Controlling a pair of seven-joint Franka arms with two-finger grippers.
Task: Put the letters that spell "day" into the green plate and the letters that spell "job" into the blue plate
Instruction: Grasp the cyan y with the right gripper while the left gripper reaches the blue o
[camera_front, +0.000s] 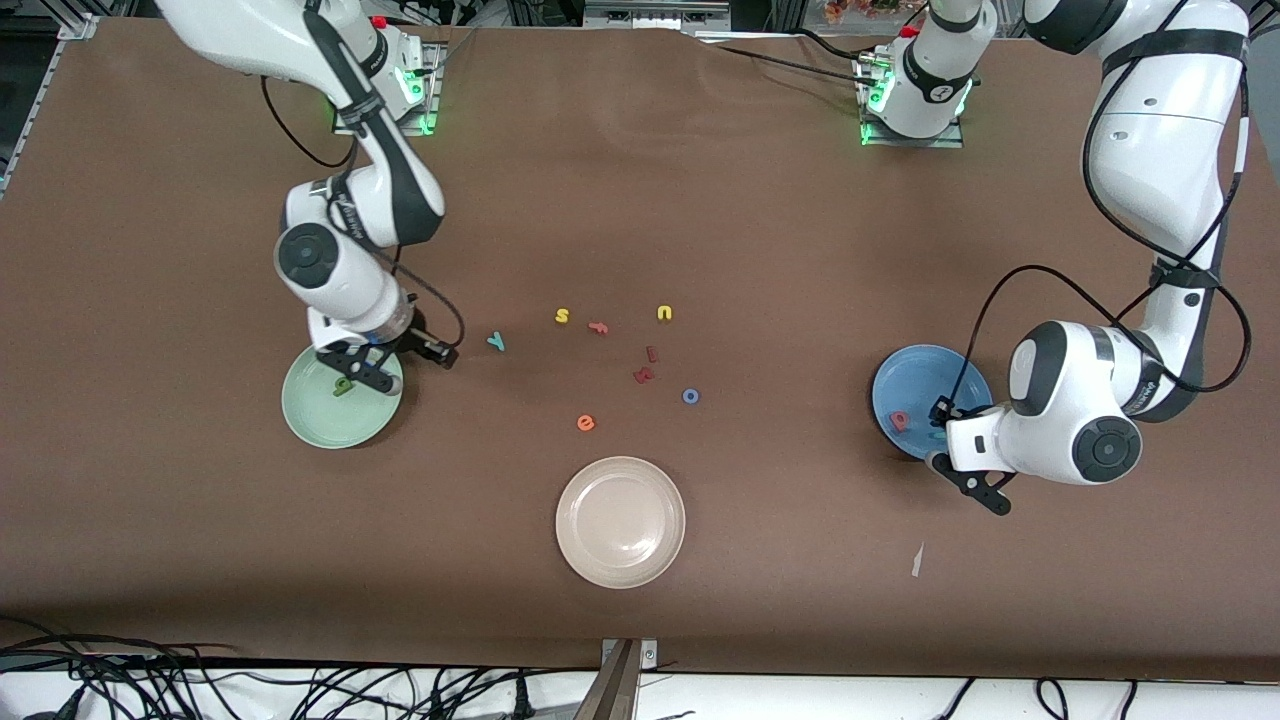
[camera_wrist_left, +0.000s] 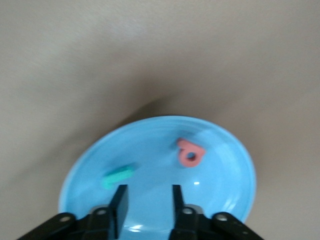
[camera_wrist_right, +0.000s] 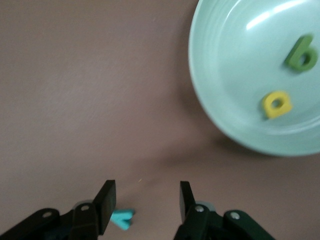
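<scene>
d (camera_wrist_right: 277, 104), a (camera_wrist_right: 302, 53) in green plate (camera_front: 310, 415); b (camera_wrist_left: 190, 152), j (camera_wrist_left: 117, 176) in blue plate (camera_front: 905, 375).

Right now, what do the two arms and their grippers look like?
Both arms are glossy white with rounded casings, black joint bands and dark round end caps. Black cables loop loosely along each forearm, and green lights glow at both bases. The left gripper and the right gripper each have two flat black fingers on a black angular mount.

Glossy, smooth green plate (camera_wrist_right: 220, 95) and blue plate (camera_wrist_left: 150, 145) lie on a matt brown table (camera_front: 800, 250).
</scene>
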